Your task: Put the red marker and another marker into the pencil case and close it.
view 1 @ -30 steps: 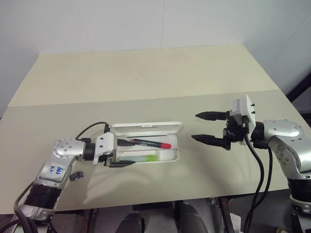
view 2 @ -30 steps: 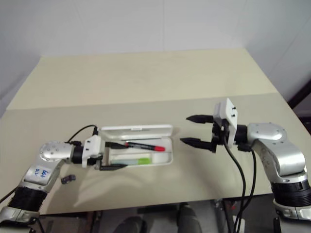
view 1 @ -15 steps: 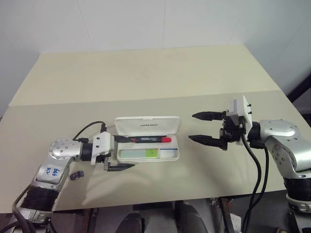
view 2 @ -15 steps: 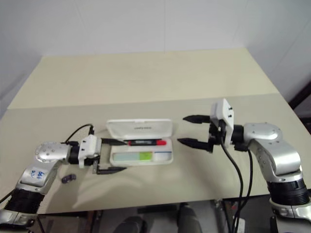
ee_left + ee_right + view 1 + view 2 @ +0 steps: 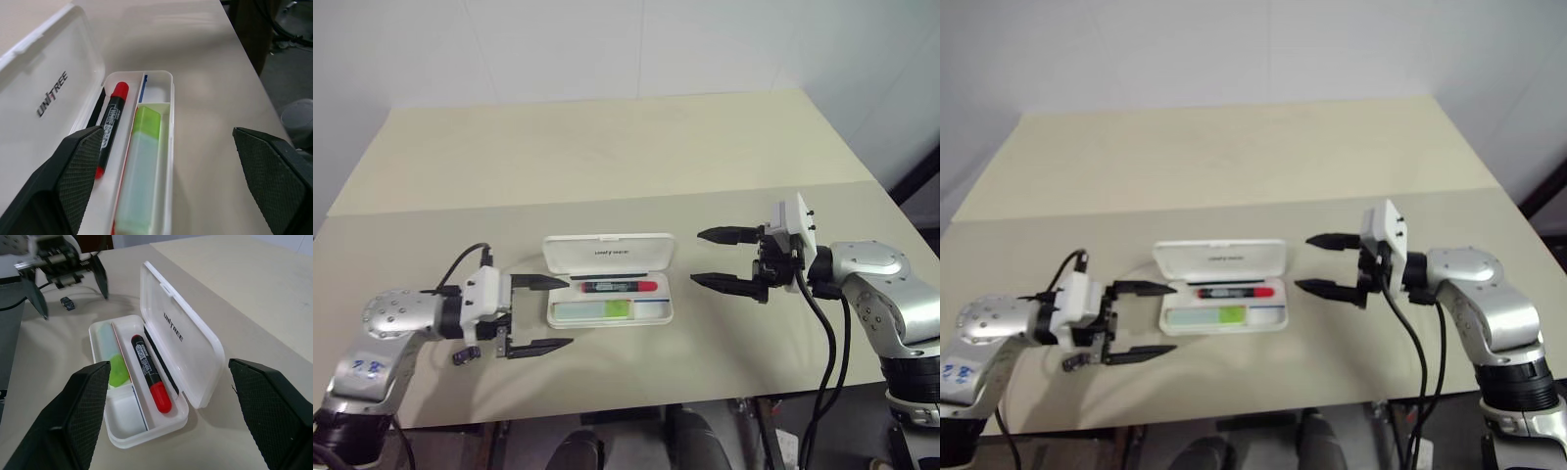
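The white pencil case (image 5: 658,311) lies open at mid-table, its lid (image 5: 607,253) raised at the far side. The red marker (image 5: 619,287) lies in the tray's far lane and the pale green marker (image 5: 592,309) in the near lane; both also show in the left wrist view, the red marker (image 5: 111,122) beside the green marker (image 5: 139,171). My left gripper (image 5: 568,313) hovers open just left of the case, touching nothing. Right of the case, my right gripper (image 5: 697,257) is open and empty, pointing at the case's right end.
A tiny dark grey piece (image 5: 460,356) lies on the table under my left wrist. The beige table (image 5: 607,157) stretches far behind the case; its front edge runs close below both arms.
My left gripper has drawn back to the left and risen off the case's left end, opening slightly wider. The case has settled flat with its lid tipped further back. The right gripper stayed put.
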Available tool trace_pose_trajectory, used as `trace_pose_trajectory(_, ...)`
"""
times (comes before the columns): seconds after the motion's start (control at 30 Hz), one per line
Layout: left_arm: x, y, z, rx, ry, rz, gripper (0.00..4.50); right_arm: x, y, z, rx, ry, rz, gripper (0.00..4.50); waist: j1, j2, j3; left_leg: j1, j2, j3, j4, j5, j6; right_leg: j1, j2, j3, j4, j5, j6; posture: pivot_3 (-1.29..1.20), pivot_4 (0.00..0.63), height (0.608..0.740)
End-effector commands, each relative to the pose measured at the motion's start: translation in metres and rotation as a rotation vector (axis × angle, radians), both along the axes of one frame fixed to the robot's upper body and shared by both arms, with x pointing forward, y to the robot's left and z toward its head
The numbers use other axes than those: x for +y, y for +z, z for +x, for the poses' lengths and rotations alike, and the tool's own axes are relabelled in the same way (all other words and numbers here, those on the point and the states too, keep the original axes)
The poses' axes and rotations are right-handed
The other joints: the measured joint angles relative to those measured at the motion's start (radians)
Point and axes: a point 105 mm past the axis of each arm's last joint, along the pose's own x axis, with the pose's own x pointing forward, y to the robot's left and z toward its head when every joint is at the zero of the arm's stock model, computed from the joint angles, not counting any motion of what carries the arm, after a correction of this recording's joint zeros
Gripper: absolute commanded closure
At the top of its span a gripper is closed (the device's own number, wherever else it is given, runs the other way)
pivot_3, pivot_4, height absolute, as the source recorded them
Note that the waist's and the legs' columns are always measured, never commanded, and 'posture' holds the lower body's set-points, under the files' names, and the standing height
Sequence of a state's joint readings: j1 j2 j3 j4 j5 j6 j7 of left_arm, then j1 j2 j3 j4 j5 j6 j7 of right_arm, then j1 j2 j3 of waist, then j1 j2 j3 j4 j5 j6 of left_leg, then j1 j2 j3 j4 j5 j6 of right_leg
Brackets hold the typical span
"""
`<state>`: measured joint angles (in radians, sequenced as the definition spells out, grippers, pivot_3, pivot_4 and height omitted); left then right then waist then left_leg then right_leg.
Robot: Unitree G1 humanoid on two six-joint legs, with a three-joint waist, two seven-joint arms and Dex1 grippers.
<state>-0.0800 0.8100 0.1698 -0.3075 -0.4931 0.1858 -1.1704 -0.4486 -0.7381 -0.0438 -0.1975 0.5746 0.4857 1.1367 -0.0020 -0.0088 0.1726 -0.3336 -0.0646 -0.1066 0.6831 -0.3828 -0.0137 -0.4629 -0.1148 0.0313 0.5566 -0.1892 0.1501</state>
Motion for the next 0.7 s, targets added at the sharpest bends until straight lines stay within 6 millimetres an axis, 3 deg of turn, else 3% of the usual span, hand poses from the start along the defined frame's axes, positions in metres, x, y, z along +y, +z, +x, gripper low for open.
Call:
trace_pose_trajectory(0.03, 0.004, 0.014, -0.011, -0.023, 0.03, -0.014, 0.03, 0.004, 0.009, -0.001, -0.041, 0.03, 0.01, 0.41, 0.001, 0.0, 0.0, 0.0, 0.0, 0.0, 0.0, 0.0, 0.0, 0.0, 0.0, 0.0, 0.0, 0.0, 0.0, 0.0, 0.15, 0.74)
trace_pose_trajectory(0.23, 0.034, 0.013, -0.026, -0.02, 0.245, -0.034, 0.03, 0.017, 0.017, -0.002, -0.056, 0.107, 0.029, 0.41, -0.002, 0.0, 0.0, 0.0, 0.002, 0.001, 0.0, 0.0, 0.0, 0.0, 0.001, 0.0, 0.0, 0.0, 0.0, 0.0, 0.15, 0.74)
trace_pose_trajectory(0.43, 0.074, -0.01, -0.049, 0.02, 0.417, 0.013, 0.03, 0.035, 0.025, -0.012, -0.107, 0.225, 0.015, 0.41, 0.0, 0.0, 0.0, 0.001, 0.003, 0.002, 0.0, -0.001, -0.001, 0.0, 0.002, 0.0, -0.001, 0.0, -0.001, 0.0, 0.15, 0.74)
trace_pose_trajectory(0.7, 0.103, -0.031, -0.07, 0.046, 0.522, 0.095, 0.03, 0.036, 0.024, -0.006, -0.097, 0.228, 0.011, 0.41, 0.001, -0.001, 0.0, 0.001, 0.003, 0.003, 0.0, -0.002, 0.0, 0.0, 0.002, 0.0, -0.002, 0.001, -0.002, 0.0, 0.15, 0.74)
